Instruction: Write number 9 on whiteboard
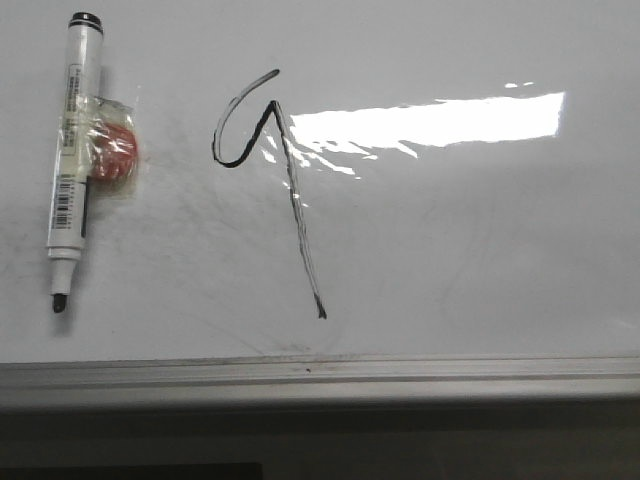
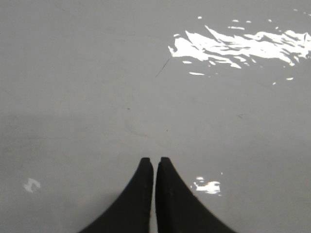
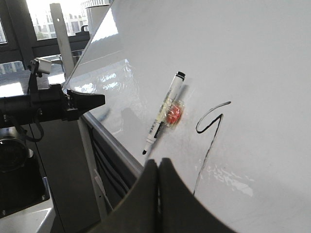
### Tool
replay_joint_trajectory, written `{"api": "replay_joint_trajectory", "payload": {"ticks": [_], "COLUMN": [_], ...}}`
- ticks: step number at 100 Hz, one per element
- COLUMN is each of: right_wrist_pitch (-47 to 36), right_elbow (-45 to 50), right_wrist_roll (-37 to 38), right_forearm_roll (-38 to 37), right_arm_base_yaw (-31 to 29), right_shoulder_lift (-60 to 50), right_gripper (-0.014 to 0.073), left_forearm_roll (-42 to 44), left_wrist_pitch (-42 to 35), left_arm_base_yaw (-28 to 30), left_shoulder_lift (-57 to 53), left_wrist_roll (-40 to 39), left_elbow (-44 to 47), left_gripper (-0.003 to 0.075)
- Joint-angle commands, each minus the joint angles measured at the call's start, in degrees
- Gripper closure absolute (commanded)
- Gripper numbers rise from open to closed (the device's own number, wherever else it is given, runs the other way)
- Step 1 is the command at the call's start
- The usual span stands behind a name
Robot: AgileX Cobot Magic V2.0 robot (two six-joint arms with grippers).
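One black number 9 (image 1: 268, 175) stands finished at the whiteboard (image 1: 480, 260) centre, loop far, tail slanting toward the near metal rim. Left of it lies an uncapped marker (image 1: 72, 150) taped to a red pad (image 1: 112, 152); the fresh ink could smear if an arm brushed it. Both arms hover clear of the board: left gripper (image 2: 155, 167) and right gripper (image 3: 158, 170) each closed on nothing, fingertips together.
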Motion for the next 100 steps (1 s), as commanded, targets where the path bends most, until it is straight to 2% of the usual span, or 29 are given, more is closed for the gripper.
{"api": "replay_joint_trajectory", "payload": {"ticks": [1,100], "right_wrist_pitch": [-4.6,-4.6], "right_elbow": [-1.4,-1.4], "right_wrist_roll": [-0.1,-0.1], "right_forearm_roll": [-0.6,-0.6], "right_arm_base_yaw": [0.2,0.2], "right_shoulder_lift": [0.4,0.4], "right_gripper": [0.0657,0.0657], "left_forearm_roll": [-0.3,-0.4], "left_wrist_pitch": [-5.7,-4.2], "left_arm_base_yaw": [0.2,0.2], "left_shoulder_lift": [-1.7,-1.7], "left_wrist_roll": [-0.6,-0.6], "left_elbow": [2.3,2.3], "left_gripper": [0.0741,0.0741]}}
